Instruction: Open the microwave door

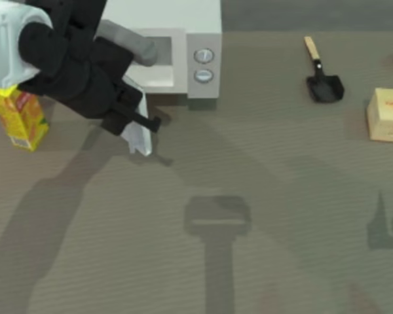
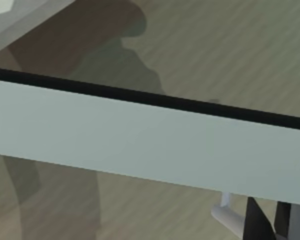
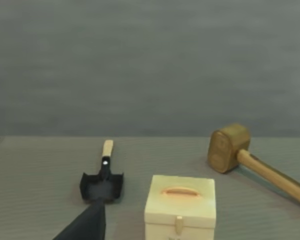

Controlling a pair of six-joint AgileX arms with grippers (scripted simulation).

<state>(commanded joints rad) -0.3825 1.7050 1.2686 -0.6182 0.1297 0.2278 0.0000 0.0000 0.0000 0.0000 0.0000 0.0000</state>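
Microwave door [image 1: 139, 127] already swung out at 10 o'clock on the table, hinged to the microwave [image 1: 183, 39]. Left gripper [image 1: 144, 121] at its free edge, grip state not visible. Probably rigid, light, smooth panel; best held at the outer edge. Right arm parked.

**where things sit on the table**

the microwave [image 1: 183, 46] is at the top of the top view, a bit left of the middle. its door [image 1: 139, 127] swings out in front of it, toward the lower left. the left gripper [image 1: 144, 121] is right at the door's edge. a juice carton [image 1: 19, 118] stands at the far left, beside the left arm. a small shovel [image 1: 322, 77] lies in the upper right. a box [image 1: 386, 114] sits at the right edge, below and right of the shovel. in the right wrist view a mallet [image 3: 240, 152] lies beside the box.
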